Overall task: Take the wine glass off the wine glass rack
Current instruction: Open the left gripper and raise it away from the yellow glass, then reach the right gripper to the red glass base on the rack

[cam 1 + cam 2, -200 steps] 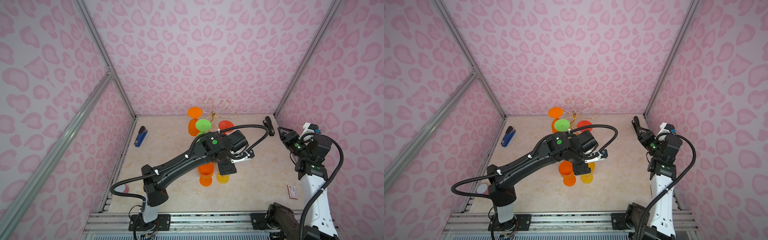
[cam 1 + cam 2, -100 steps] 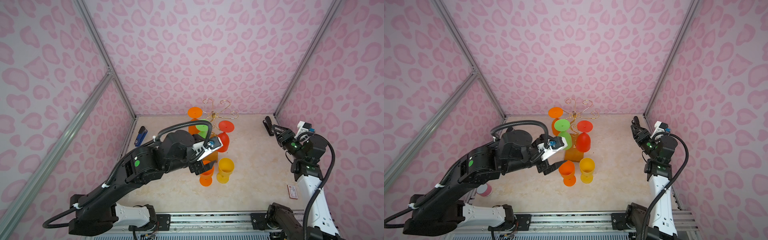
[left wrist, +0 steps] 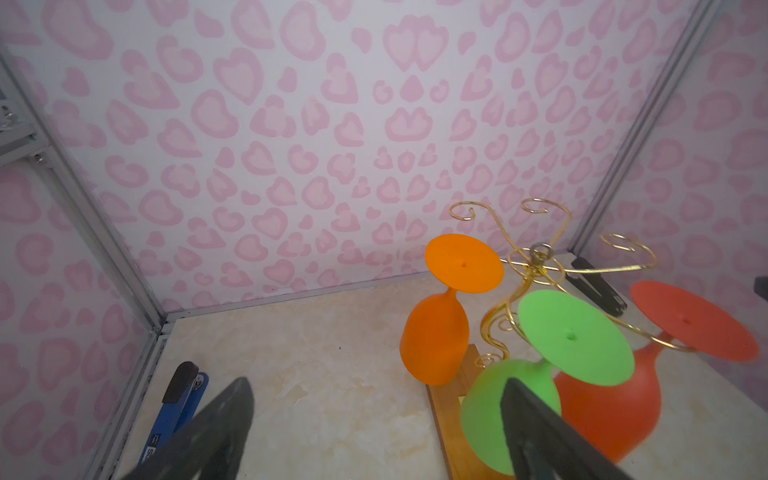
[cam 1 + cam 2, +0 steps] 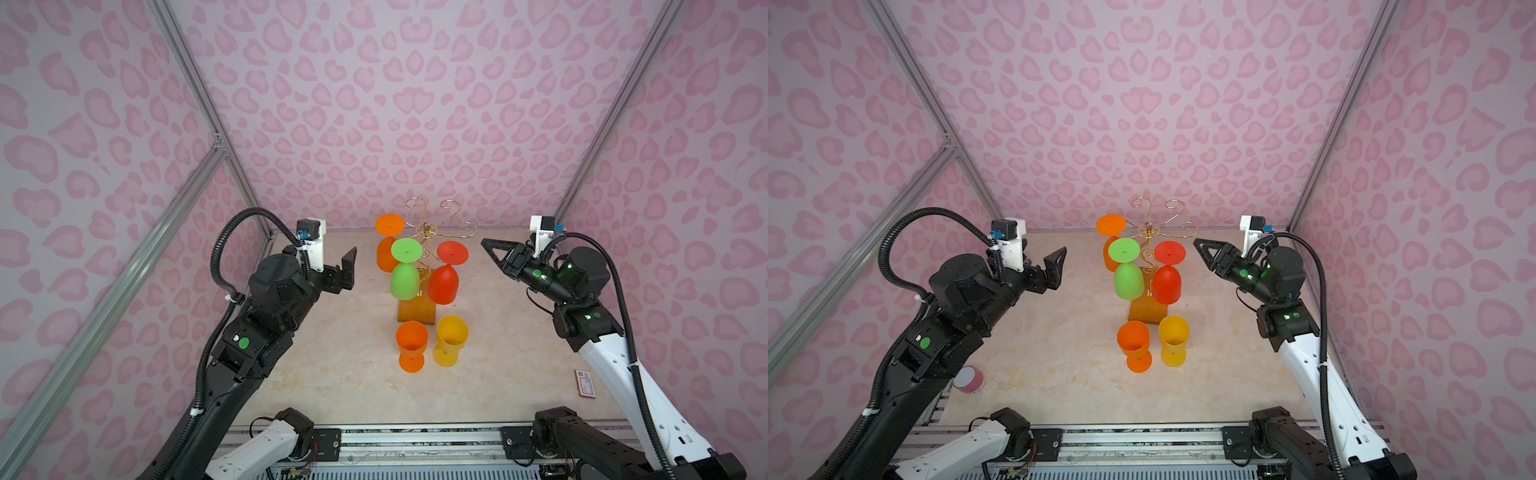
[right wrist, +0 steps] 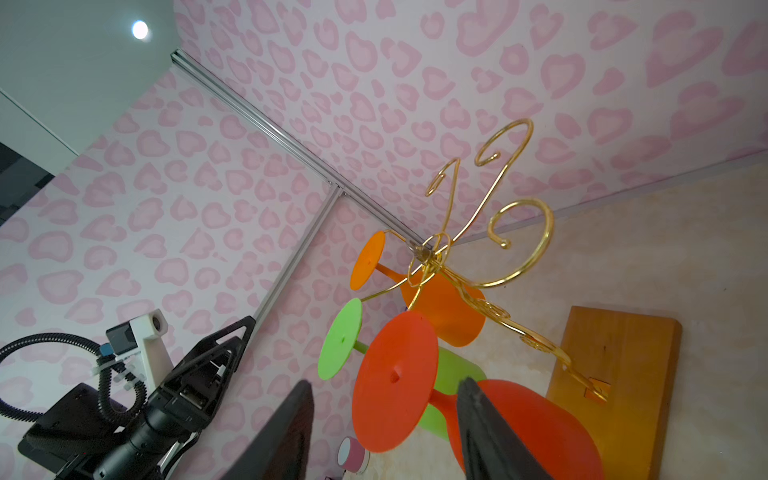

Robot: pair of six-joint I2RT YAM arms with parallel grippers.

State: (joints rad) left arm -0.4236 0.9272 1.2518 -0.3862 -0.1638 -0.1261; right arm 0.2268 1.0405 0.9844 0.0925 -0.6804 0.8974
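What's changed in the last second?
The left tool pulled back leftward from over the yellow glass, open and empty. The right tool edged toward the wine glass rack. The hanging glasses and the standing orange glass stayed put.

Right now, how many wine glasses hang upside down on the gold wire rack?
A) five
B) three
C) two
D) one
B: the orange hanging glass, the green glass and the red glass hang foot-up from the wine glass rack; the yellow glass and a second orange glass stand on the table.
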